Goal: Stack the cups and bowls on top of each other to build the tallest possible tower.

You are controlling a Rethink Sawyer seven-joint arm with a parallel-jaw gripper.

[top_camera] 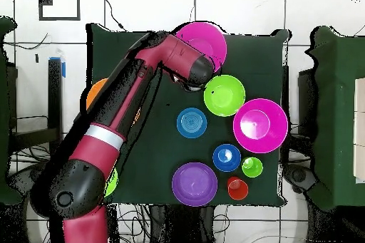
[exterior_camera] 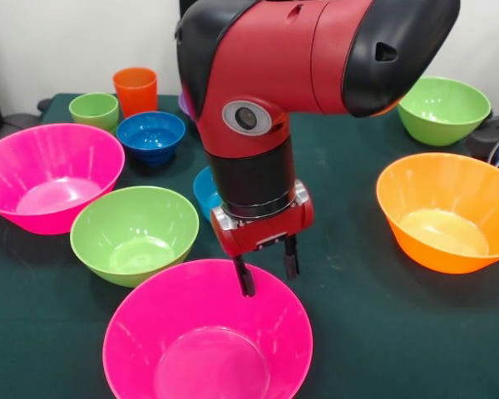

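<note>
My gripper point(exterior_camera: 268, 283) is open and points down at the far rim of a big pink bowl point(exterior_camera: 208, 341), one finger point(exterior_camera: 244, 278) in front of the rim and the other beside it. It holds nothing. In the overhead view that pink bowl point(top_camera: 208, 39) lies at the table's top edge, with the gripper hidden under the arm's wrist. The orange cup point(exterior_camera: 135, 90) and the light-green cup point(exterior_camera: 94, 110) stand upright side by side at the back left. Each bowl stands apart; no nested pile shows.
A green bowl point(exterior_camera: 135, 233), a second pink bowl point(exterior_camera: 50, 174) and a blue bowl point(exterior_camera: 151, 135) stand on the left. Another blue bowl point(exterior_camera: 204, 193) sits behind the arm. An orange bowl point(exterior_camera: 449, 212) and a green bowl point(exterior_camera: 443, 108) stand on the right. A purple bowl point(top_camera: 194, 183) shows overhead.
</note>
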